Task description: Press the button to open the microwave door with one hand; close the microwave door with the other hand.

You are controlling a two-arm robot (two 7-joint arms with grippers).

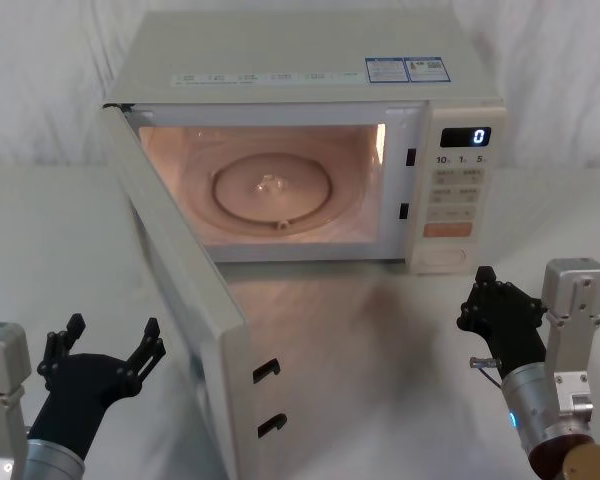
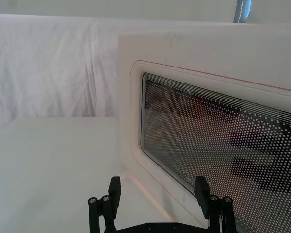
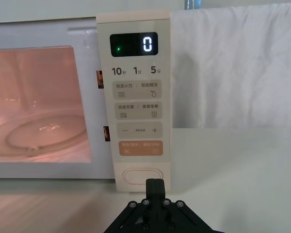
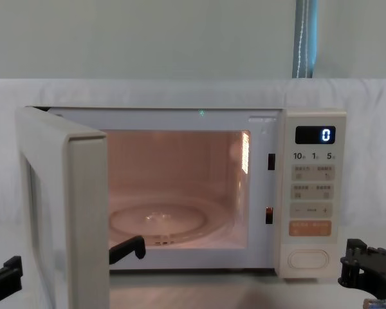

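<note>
The microwave door (image 1: 195, 300) stands wide open, swung out toward my left, and the lit cavity with its glass turntable (image 1: 275, 190) shows behind it. My left gripper (image 1: 115, 335) is open near the table's front left, beside the door's outer face. In the left wrist view the left gripper (image 2: 158, 187) faces the door's dotted window (image 2: 223, 145) from close by without touching it. The cream pill-shaped button (image 3: 142, 175) sits at the foot of the control panel. My right gripper (image 1: 485, 285) is shut and empty, a short way in front of the button (image 1: 443, 254) and apart from it.
The microwave body (image 1: 310, 60) stands at the back centre of a white-draped table (image 1: 380, 330). The open door's free edge with its two black latch hooks (image 1: 267, 395) juts toward me between the arms. The display (image 4: 315, 134) reads 0.
</note>
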